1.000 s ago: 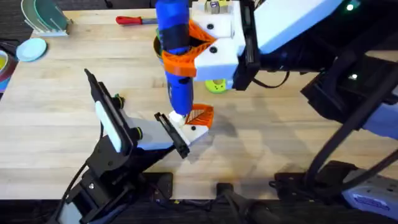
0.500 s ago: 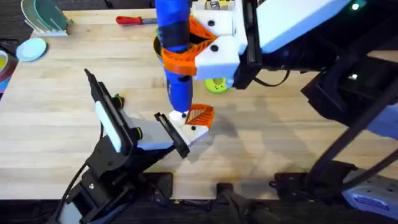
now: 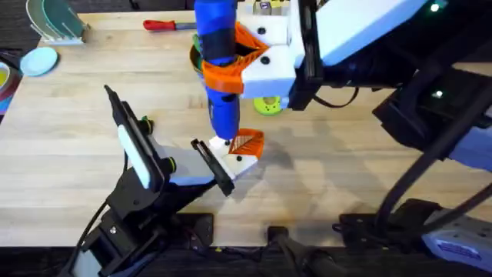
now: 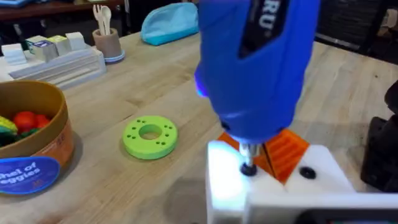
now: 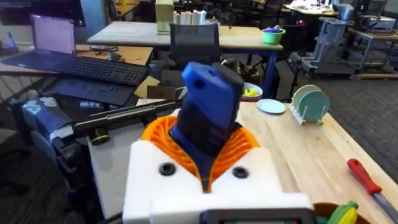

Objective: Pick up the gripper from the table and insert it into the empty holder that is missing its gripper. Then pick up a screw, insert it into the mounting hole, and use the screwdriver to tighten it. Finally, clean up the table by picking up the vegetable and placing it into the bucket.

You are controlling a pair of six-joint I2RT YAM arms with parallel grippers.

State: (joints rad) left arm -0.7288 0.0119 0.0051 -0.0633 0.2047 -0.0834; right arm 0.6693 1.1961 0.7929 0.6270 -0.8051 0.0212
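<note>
The right gripper squeezes the blue screwdriver tight, its thin tip pressed down on the white gripper.

Bright even indoor light; soft shadows on table; screwdriver close, blurred, glowing at tip.

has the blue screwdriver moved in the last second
No. In the overhead view the screwdriver keeps its place against the red-handled screwdriver, bit down on the gripper.
</note>
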